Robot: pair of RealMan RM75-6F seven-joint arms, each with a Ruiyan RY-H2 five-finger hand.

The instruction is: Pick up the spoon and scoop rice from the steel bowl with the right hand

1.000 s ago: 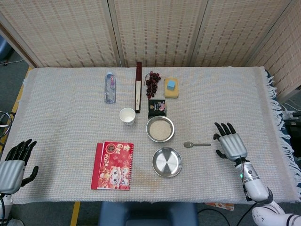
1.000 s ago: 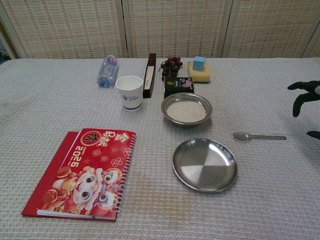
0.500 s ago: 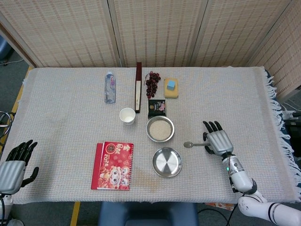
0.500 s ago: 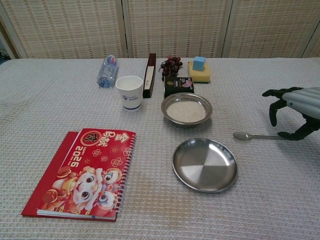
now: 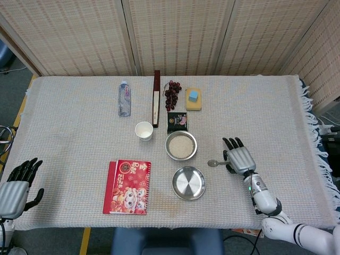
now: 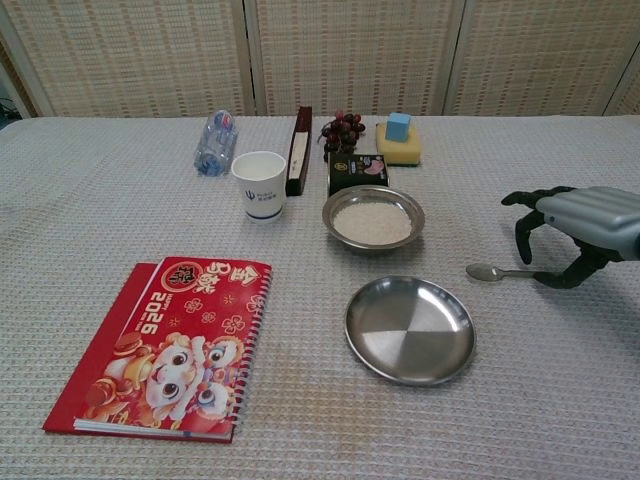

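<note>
Covering the whole work surface, the woven table cloth [image 5: 74, 127] lies under both hands. The right hand [image 5: 240, 157] sits palm-down over the handle end of the spoon [image 6: 494, 271], fingers spread and curved downward; whether they touch the handle cannot be told. The spoon's bowl points away from that hand toward the steel bowl of rice [image 6: 373, 217], which sits further off. The left hand [image 5: 15, 184] hovers open at the cloth's near corner, well apart.

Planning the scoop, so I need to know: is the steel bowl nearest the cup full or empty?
Filled. The steel bowl holds white rice across its bottom, while the steel plate in front is bare metal.
</note>
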